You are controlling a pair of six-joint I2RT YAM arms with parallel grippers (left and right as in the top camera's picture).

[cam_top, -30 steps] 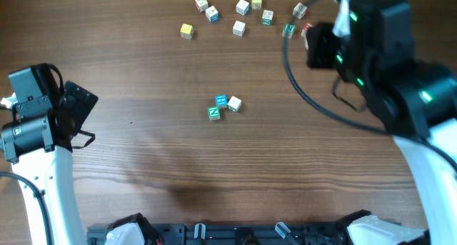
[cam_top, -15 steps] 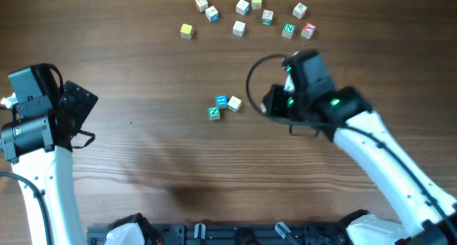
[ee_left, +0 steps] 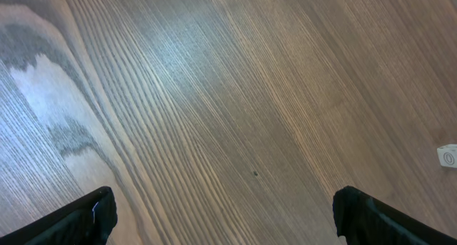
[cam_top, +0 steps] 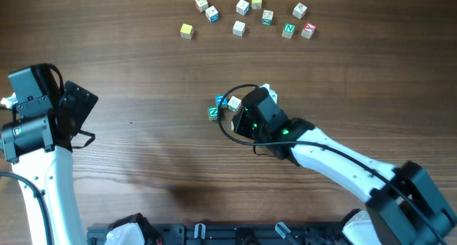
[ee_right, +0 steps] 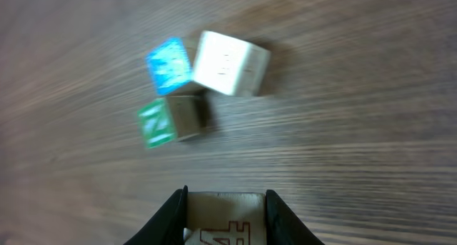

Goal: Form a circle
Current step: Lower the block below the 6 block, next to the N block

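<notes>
Three cubes (ee_right: pixel 227 62) formed the circle (cam_top: pixel 223 105); my right gripper (ee_right: pixel 226 202) clenched a fourth cube (ee_right: pixel 226 227) beside it, next to set touching; left gripper (ee_left: pixel 225 209) gaped.

The circle (ee_right: pixel 187 88) shows blue, green and cream faces; the table (ee_right: pixel 357 166) is grain-streaked brown.

The left arm (cam_top: pixel 48 177) rises from the 7 o'clock edge to the 9 o'clock side, where its wrist bends toward 3 o'clock. The left gripper (ee_left: pixel 228 223) hangs there with its jaws spread wide, nothing between them. The right arm (cam_top: pixel 335 163) comes in from 5 o'clock and stretches low toward 10 o'clock, ending just right of centre. The right gripper (ee_right: pixel 225 227) points down and forward, its two fingers (ee_right: pixel 171 213) clamped on a small letter cube (ee_right: pixel 223 215).
</notes>
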